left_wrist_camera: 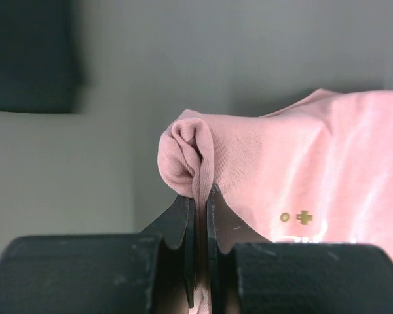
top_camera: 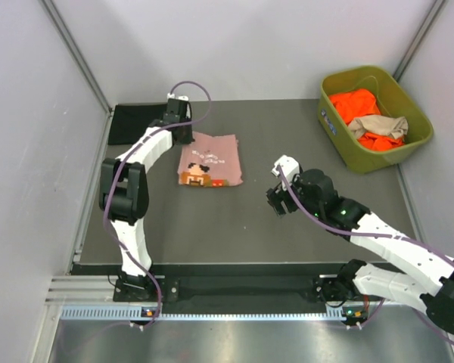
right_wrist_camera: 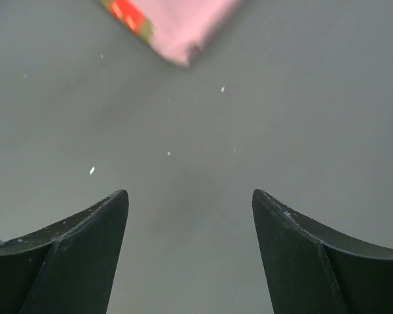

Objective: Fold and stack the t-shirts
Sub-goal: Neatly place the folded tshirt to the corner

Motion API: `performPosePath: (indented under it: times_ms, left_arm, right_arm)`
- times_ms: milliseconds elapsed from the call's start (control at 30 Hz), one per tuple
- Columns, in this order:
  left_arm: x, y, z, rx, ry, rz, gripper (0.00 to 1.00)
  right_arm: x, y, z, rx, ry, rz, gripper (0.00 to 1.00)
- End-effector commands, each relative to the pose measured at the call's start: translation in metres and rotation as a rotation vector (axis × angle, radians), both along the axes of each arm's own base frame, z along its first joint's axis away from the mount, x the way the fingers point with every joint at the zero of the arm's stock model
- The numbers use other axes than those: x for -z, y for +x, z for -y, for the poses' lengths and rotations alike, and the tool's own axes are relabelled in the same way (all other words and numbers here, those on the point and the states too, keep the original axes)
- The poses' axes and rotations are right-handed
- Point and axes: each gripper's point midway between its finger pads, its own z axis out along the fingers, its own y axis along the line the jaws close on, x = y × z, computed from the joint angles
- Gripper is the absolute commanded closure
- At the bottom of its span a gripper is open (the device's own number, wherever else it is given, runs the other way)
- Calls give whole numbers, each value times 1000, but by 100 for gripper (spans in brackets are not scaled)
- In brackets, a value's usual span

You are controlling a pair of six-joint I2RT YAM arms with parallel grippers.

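Observation:
A dusty pink t-shirt (top_camera: 209, 160) with a pixel print lies folded on the dark table, left of centre. My left gripper (top_camera: 178, 133) is shut on its far left corner; in the left wrist view the pink cloth (left_wrist_camera: 262, 170) bunches between the closed fingers (left_wrist_camera: 183, 219). A black t-shirt (top_camera: 136, 123) lies folded at the far left, also in the left wrist view (left_wrist_camera: 29, 55). My right gripper (top_camera: 276, 203) is open and empty over bare table, right of the pink shirt, whose corner shows in the right wrist view (right_wrist_camera: 177, 26). Orange (top_camera: 357, 104) and tan (top_camera: 378, 125) shirts lie in the bin.
An olive-green plastic bin (top_camera: 408, 147) stands at the far right corner of the table. Grey walls enclose the table on the left, back and right. The table's front edge (top_camera: 234, 266) runs just ahead of the arm bases.

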Motion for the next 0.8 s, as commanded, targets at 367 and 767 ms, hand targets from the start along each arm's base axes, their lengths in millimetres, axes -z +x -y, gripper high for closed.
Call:
performPosePath:
  times_ms: [367,767]
  left_arm:
    - [-143,66,-100,-77,580,266,100]
    - [-164,92,-132,-80,707,332,100]
  right_arm:
    - [1,-1,2,48,14,-46,24]
    - [2,17,-5,50,-25,-64,24]
